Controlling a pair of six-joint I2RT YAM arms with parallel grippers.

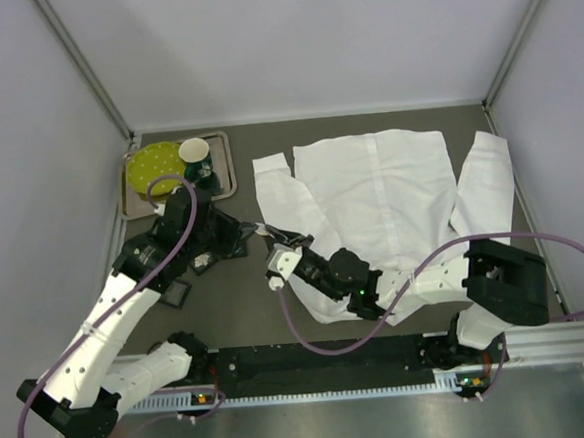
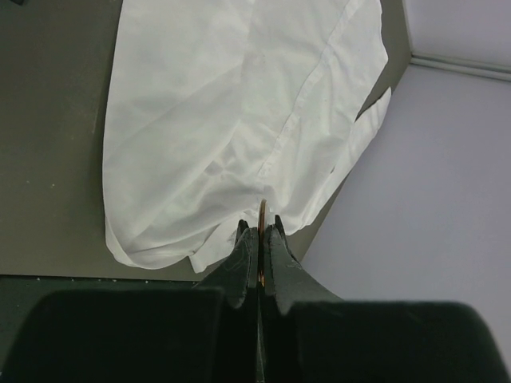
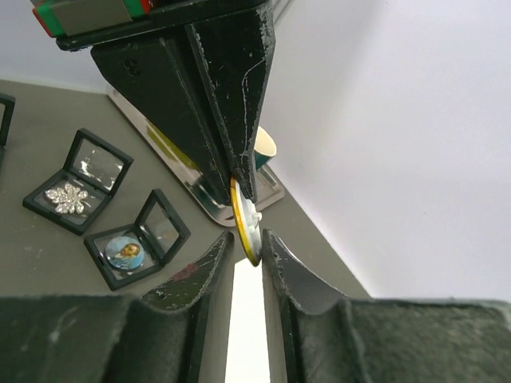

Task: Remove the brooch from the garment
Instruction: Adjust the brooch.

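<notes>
Top view: left gripper [image 1: 253, 241] and right gripper [image 1: 272, 254] met centre-left over the garment [image 1: 390, 187].

Left wrist view: the left gripper pinched the brooch [image 2: 262, 211] mid-frame.

Right wrist view: the right jaws straddled it, contact unclear. Opposing pulls could have dropped it.

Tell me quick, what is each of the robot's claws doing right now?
Left gripper: closed, holding the round gold-rimmed brooch by its edge.
Right gripper: closing, with a jaw on either side of the same brooch's lower edge.

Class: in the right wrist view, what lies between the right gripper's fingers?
The brooch, edge-on, pinched from above by the left gripper; the right wrist view shows this.
</notes>
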